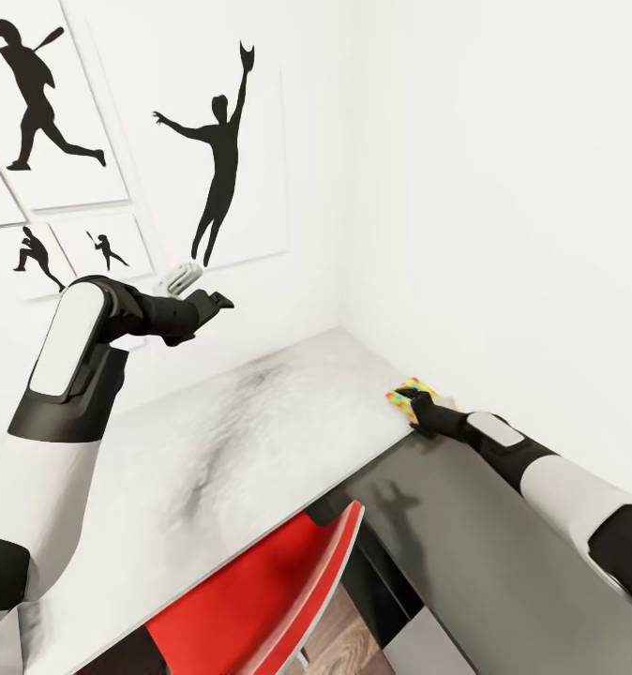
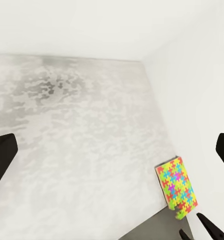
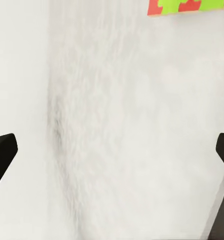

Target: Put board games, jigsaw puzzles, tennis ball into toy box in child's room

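Puzzle work is in hand at the far right corner of the long pale grey desk [image 1: 260, 422]. A thin flat jigsaw square of yellow, pink, green, blue and orange pieces [image 2: 177, 186] is seen lying flat there, close beside the white wall and at the desk's right edge. The right tool [image 1: 415, 397] is placed at the near edge of the square, not yet touching it; its fingers are spread wide in the right wrist view. The left tool [image 1: 224, 301] is held high above the desk's left part, also wide and empty. The square is judged light, stiff and thin, so little can be gripped from above; a hold across the edge overhanging or nearest the desk's rim is judged best. A red chair [image 1: 260, 600] is tucked under the near side.
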You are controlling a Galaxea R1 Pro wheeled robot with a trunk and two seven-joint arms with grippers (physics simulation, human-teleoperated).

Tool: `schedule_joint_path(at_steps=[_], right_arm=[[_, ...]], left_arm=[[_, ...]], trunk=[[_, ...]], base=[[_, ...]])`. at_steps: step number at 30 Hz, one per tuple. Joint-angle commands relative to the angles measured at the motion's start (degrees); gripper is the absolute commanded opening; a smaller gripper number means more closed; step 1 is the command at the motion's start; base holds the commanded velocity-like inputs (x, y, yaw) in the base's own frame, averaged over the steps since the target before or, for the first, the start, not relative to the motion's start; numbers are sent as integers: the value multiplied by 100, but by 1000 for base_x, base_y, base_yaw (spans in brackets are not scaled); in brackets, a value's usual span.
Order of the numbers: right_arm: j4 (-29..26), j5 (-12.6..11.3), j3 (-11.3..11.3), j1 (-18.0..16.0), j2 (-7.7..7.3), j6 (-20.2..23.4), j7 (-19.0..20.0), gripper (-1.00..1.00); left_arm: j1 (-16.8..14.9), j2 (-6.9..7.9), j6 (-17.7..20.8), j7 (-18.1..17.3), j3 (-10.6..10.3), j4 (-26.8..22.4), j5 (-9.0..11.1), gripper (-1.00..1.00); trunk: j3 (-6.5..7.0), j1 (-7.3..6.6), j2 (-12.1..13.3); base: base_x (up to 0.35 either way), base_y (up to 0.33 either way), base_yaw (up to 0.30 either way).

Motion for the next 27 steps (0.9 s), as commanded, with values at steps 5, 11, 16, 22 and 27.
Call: schedule_joint_path(at_steps=[5,11,16,22,27], right_arm=[[183,-428,37,-14,-31,130,15,100],[266,-612,34,-14,-130,183,43,100],[268,-673,48,-14,-178,182,63,100],[288,-705,56,-15,-214,-26,76,100],[303,-717,58,-12,-235,-309,80,100]], left_arm=[[-12,1,21,47,9,-14,66,100],[-15,3,21,48,15,-18,87,100],[-20,-6,21,48,17,-16,95,100],[-24,-8,21,49,18,-16,99,100],[-23,-8,22,51,19,-14,101,100]], trunk=[[-13,4,-12],[-13,4,-12],[-13,4,-12],[-14,4,-12],[-14,4,-12]], base=[[0,0,0],[0,0,0],[0,0,0],[0,0,0],[0,0,0]])
